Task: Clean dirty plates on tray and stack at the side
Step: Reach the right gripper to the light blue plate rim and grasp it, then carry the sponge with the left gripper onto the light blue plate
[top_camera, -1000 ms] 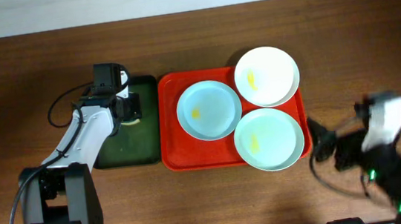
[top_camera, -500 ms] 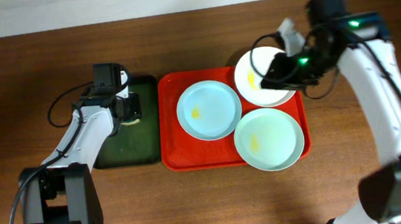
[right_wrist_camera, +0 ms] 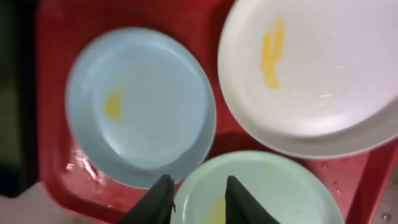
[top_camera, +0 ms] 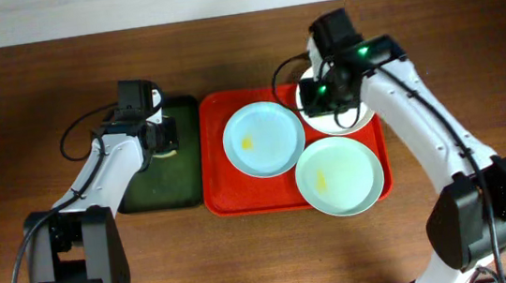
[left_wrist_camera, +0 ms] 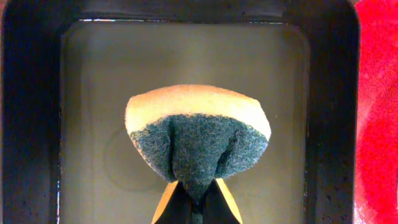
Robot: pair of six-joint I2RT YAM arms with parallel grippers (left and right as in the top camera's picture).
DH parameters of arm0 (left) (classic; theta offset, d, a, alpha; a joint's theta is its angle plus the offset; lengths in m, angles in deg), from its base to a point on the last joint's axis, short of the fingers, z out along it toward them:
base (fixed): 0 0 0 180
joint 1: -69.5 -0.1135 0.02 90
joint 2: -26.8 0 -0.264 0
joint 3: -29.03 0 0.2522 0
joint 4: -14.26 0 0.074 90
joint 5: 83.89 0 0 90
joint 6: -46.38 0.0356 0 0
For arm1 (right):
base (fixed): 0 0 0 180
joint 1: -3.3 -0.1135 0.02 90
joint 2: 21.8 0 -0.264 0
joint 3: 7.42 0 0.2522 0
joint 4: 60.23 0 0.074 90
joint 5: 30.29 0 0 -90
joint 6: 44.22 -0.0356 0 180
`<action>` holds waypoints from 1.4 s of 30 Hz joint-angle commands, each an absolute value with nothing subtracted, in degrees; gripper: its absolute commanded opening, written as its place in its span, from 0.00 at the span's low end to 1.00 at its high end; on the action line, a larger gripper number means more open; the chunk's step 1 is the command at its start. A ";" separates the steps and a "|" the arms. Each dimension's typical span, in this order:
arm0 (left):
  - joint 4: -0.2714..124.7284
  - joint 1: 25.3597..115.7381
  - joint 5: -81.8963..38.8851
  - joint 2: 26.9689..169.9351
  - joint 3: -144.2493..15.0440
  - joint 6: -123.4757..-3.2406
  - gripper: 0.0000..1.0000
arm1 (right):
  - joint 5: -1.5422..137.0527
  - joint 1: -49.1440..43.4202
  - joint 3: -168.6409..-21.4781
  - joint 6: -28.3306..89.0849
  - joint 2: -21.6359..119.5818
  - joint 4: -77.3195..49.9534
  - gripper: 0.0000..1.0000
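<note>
Plates (top_camera: 263,139): all three sit on the red tray (top_camera: 221,199), yellow smears showing. I see right end effector (right_wrist_camera: 199,185) above them, jaws apart, empty. Left end effector (left_wrist_camera: 196,200) clenched on sponge (left_wrist_camera: 198,134) over dark green tray (left_wrist_camera: 186,59).

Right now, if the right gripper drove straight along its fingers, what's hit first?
Probably the pale blue plate, near its rim beside the pale green plate; the right gripper frames that edge, though depth unclear.
</note>
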State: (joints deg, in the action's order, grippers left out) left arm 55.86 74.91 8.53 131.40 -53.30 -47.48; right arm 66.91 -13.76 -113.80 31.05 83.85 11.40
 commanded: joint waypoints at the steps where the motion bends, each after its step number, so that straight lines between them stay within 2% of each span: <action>1: 55.70 74.87 8.72 131.86 -54.13 -46.58 0.00 | 61.21 -15.44 -106.74 27.14 84.46 5.85 0.33; 7: 55.68 74.87 8.72 131.86 -54.13 -46.58 0.00 | 64.25 -15.51 -93.23 26.57 84.46 -12.19 0.33; 13: 55.70 74.87 8.72 131.86 -54.13 -46.58 0.00 | 64.42 -15.51 -89.52 26.60 84.46 -18.90 0.31; 16: 55.68 74.87 8.72 131.86 -54.13 -46.58 0.00 | 64.40 -15.68 -89.21 26.60 84.46 -19.22 0.23; 29: 55.70 74.87 8.72 131.86 -54.13 -46.58 0.00 | 58.76 -18.81 -88.45 26.60 87.69 -22.17 0.22; 30: 55.70 74.87 8.72 131.86 -54.13 -46.58 0.00 | 58.80 -18.81 -88.45 26.60 88.26 -22.33 0.20; 32: 55.70 74.87 8.72 131.86 -54.13 -46.58 0.00 | 59.09 -18.83 -88.47 26.57 88.33 -22.31 0.04; 34: 55.70 74.87 8.72 131.86 -54.13 -46.58 0.00 | 59.90 -18.83 -88.47 25.31 88.28 -22.26 0.04; 37: 55.73 74.87 8.72 131.86 -54.13 -46.58 0.00 | 66.26 -18.83 -89.04 25.28 88.17 -22.26 0.04; 40: 55.73 74.87 8.72 131.86 -54.13 -46.58 0.00 | 68.77 -18.81 -90.59 19.27 88.17 -19.40 0.04; 41: 55.73 74.87 8.72 131.86 -54.13 -46.58 0.00 | 68.77 -18.81 -91.09 19.08 88.17 -17.98 0.11; 42: 55.70 74.87 8.72 131.86 -54.13 -46.58 0.00 | 68.75 -18.81 -91.51 19.10 88.17 -16.80 0.27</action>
State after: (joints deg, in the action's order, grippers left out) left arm 55.84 74.89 8.53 131.40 -53.30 -47.48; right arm 66.72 -18.50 -89.67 21.68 87.82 -18.59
